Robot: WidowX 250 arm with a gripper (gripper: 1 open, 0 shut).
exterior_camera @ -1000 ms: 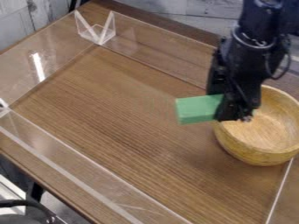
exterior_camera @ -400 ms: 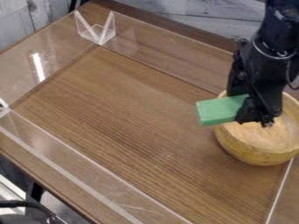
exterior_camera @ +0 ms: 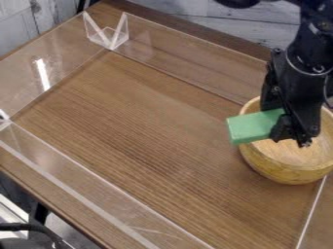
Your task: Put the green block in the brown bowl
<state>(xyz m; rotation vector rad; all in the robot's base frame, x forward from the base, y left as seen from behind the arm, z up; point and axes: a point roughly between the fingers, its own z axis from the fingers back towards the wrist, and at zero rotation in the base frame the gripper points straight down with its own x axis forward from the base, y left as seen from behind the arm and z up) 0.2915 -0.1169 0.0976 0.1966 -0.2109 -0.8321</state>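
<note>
The black gripper [exterior_camera: 291, 124] points steeply down and pinches one end of the green block [exterior_camera: 256, 127], so the block is lifted clear of the counter [exterior_camera: 130, 136]. The block sticks out to the left from the gripper, roughly level, and hangs over the left rim of the brown bowl [exterior_camera: 294, 158], partly above the hollow and partly outside it. The bowl sits on the wood-grain counter near its right edge, with its pale inside showing below the gripper. Clear plastic walls [exterior_camera: 53, 58] stand around the counter, and a small clear folded stand [exterior_camera: 107, 29] rests at the far left corner.
</note>
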